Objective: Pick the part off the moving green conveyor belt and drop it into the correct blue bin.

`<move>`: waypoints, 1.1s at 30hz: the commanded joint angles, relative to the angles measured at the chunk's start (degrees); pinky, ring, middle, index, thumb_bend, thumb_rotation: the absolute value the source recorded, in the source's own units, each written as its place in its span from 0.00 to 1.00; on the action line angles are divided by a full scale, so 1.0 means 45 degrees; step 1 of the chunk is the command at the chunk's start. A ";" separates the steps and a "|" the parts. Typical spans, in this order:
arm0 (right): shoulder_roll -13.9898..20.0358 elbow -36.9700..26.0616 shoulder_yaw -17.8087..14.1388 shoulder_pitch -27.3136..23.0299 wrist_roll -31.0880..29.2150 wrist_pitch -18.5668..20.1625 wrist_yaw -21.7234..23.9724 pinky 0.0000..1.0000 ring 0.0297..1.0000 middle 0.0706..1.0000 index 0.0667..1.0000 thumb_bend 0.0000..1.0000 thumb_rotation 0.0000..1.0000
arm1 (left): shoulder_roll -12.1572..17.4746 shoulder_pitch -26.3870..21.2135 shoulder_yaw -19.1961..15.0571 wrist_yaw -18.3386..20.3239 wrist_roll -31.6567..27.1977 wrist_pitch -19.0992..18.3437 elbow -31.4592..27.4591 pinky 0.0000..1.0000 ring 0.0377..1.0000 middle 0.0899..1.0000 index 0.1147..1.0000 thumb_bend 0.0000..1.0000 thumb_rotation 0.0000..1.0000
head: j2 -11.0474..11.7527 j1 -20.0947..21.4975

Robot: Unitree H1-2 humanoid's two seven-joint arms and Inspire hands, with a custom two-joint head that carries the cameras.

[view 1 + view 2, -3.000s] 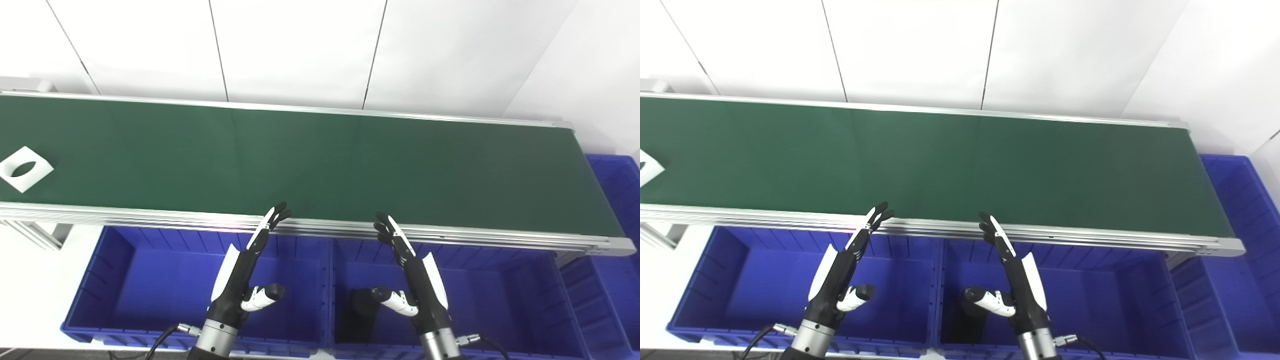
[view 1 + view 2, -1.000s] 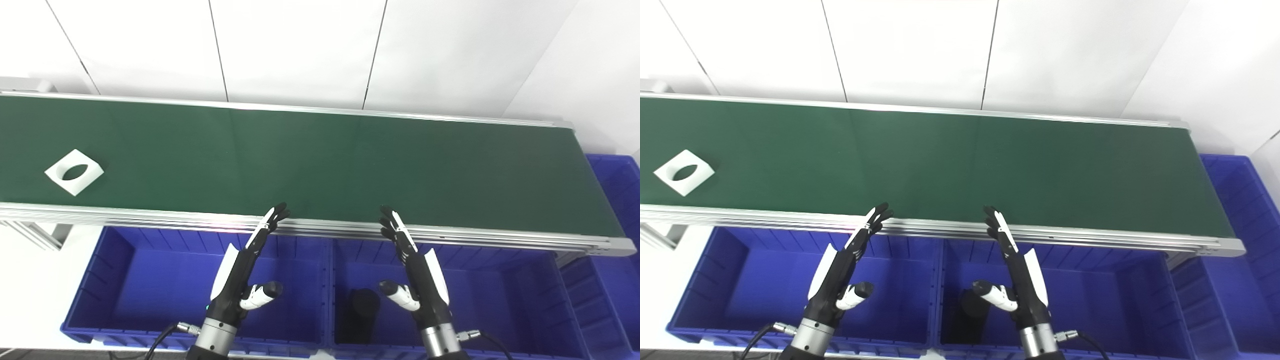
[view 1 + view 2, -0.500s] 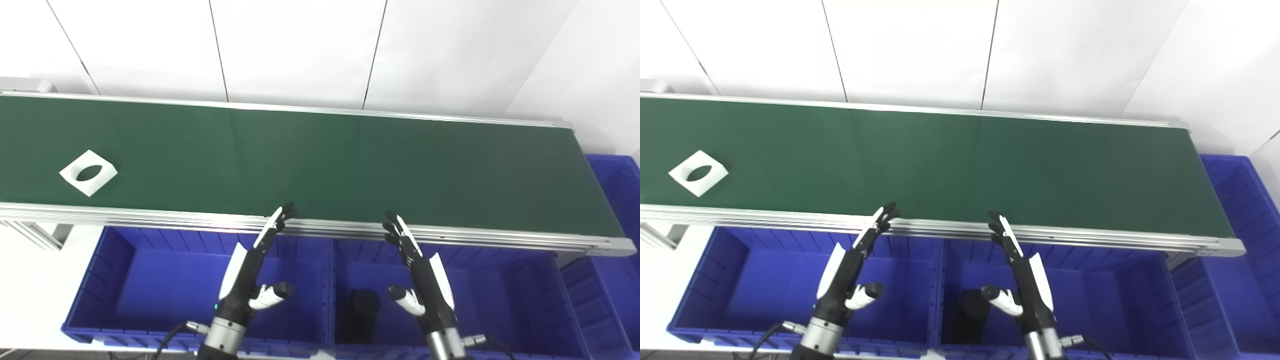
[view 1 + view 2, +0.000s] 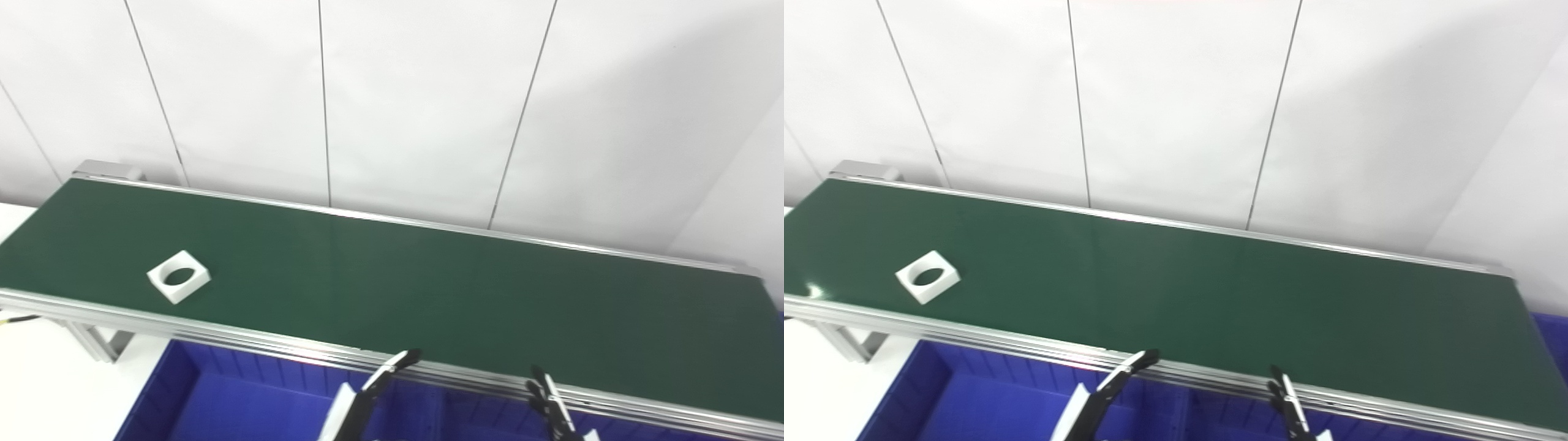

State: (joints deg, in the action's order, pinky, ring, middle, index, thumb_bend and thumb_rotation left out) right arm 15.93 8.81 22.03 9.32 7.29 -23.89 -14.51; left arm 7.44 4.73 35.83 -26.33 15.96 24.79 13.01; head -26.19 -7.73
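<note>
Part (image 4: 179, 284) lies on green belt (image 4: 429, 294) below white panelled wall (image 4: 416, 104); both hands' fingers' state unclear.

A long green conveyor belt (image 4: 429, 288) ran across the scene, framed by silver aluminium rails (image 4: 245, 340) along its near and far edges. Its far edge stood close against a white panelled wall (image 4: 416, 104). One thing lay directly on the belt: a white square part (image 4: 179, 284) with a round hole through its middle, resting flat near the left end and closer to the near edge than the far one, turned so a corner pointed at the near rail. It touched neither rail. The left end of the frame stood on a silver leg (image 4: 101, 343).
</note>
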 commanded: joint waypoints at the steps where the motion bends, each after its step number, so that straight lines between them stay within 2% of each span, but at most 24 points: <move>1: 0.0070 -0.0147 -0.0099 -0.0149 -0.0123 -0.0674 -0.0066 0.92 0.96 1.00 1.00 1.00 1.00 | -0.0029 -0.0267 0.0076 -0.0324 0.0269 0.0474 -0.0202 0.87 0.89 0.87 0.85 0.92 0.96 | -0.0010 -0.0099; 9: 0.0101 -0.0296 -0.0223 -0.0046 -0.0263 -0.0674 0.0135 0.93 0.96 0.99 1.00 1.00 1.00 | -0.0034 -0.0271 0.0209 -0.0480 0.0299 0.0474 -0.0345 0.84 0.87 0.86 0.84 0.88 0.91 | -0.0210 -0.0434; 16: 0.0091 -0.0429 -0.0420 0.0082 -0.0260 -0.0674 0.0299 0.94 0.96 0.99 1.00 1.00 1.00 | -0.0121 -0.0224 0.0176 -0.0356 0.0172 0.0474 -0.0380 0.81 0.86 0.84 0.84 0.92 0.89 | -0.0332 -0.0625; 28: 0.0213 -0.0366 -0.0562 -0.0012 -0.0231 -0.0674 0.0353 0.94 0.96 0.98 1.00 1.00 1.00 | -0.0290 -0.0270 0.0133 -0.0347 0.0442 0.0473 -0.0459 0.84 0.86 0.84 0.84 0.92 0.89 | -0.0410 -0.1043; 33: 0.0226 -0.0343 -0.0601 -0.0079 -0.0271 -0.0674 0.0383 0.94 0.96 0.98 1.00 1.00 1.00 | -0.0350 -0.0326 -0.0034 -0.0287 0.1113 0.0468 -0.0820 0.85 0.87 0.85 0.85 0.94 0.91 | -0.0431 -0.1309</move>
State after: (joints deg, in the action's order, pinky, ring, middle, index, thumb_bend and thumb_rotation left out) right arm 16.30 8.41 19.81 9.81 6.24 -23.89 -13.08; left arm 6.89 4.53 35.95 -27.39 19.27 24.79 11.23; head -28.12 -13.62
